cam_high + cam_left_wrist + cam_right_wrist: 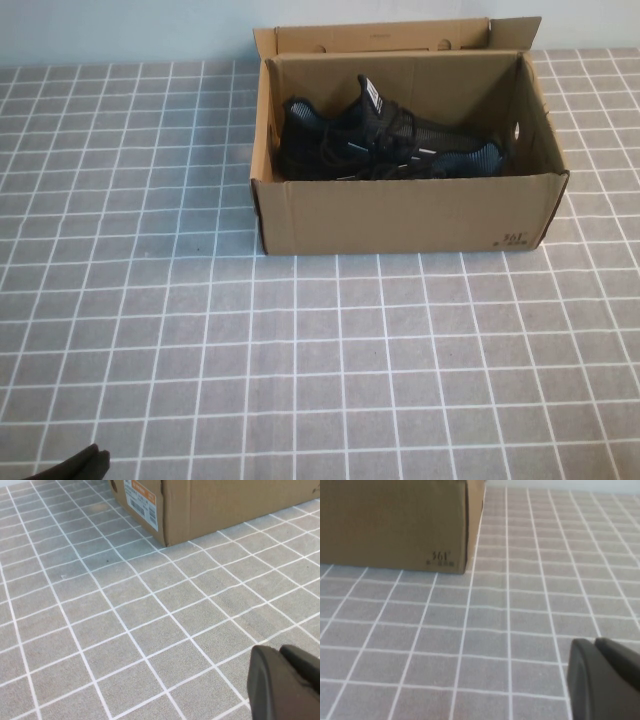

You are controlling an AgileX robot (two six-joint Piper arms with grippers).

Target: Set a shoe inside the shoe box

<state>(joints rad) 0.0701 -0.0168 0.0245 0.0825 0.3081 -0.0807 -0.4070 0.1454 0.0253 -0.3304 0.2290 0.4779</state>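
The black shoe (385, 140) lies inside the open brown shoe box (400, 215), toe toward the right, its white tongue label up. The box lid flap stands open at the back. My left gripper (80, 466) sits low at the near left edge of the table, far from the box, shut and empty; it also shows in the left wrist view (280, 652). My right gripper (595, 645) is shut and empty, hovering over the cloth in front of the box's right front corner (395, 520); it is out of the high view.
A grey cloth with a white grid (300, 360) covers the table. The box side carries a white and orange label (141, 502). A pale wall runs behind the box.
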